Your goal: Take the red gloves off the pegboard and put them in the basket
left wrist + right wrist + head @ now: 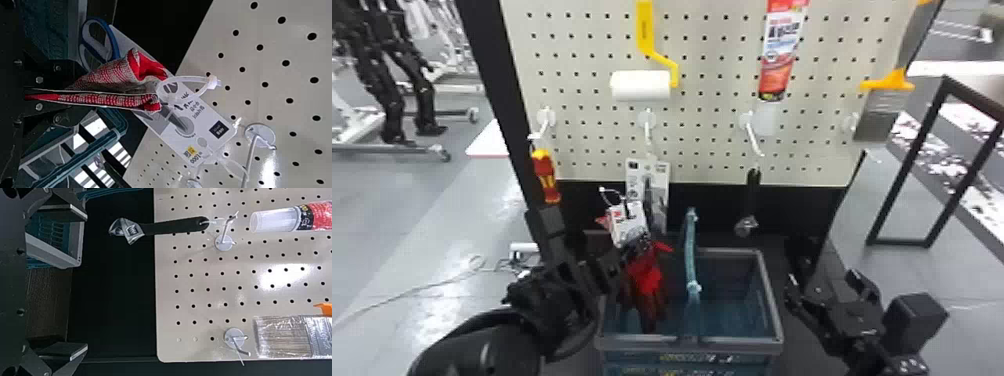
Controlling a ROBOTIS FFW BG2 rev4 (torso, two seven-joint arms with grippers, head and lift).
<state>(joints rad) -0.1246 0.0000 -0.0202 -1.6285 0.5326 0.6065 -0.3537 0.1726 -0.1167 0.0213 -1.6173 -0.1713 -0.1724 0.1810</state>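
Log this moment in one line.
Left gripper: shut on red gloves | Position: off pegboard, over basket | Right gripper: open, empty, beside basket | Release: not yet

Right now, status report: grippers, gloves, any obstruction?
Left gripper shut on red gloves; right gripper open, empty. Gloves off the pegboard, hanging over the left half of the basket. Raised handle beside them, possibly in the way.

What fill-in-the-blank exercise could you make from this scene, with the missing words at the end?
The left gripper holds gloves whose main colour is ____.
The right gripper holds ____.
The basket stands ____ (higher or lower) than the pegboard.
The paint roller has a handle coloured ____.
Missing words: red; nothing; lower; yellow.
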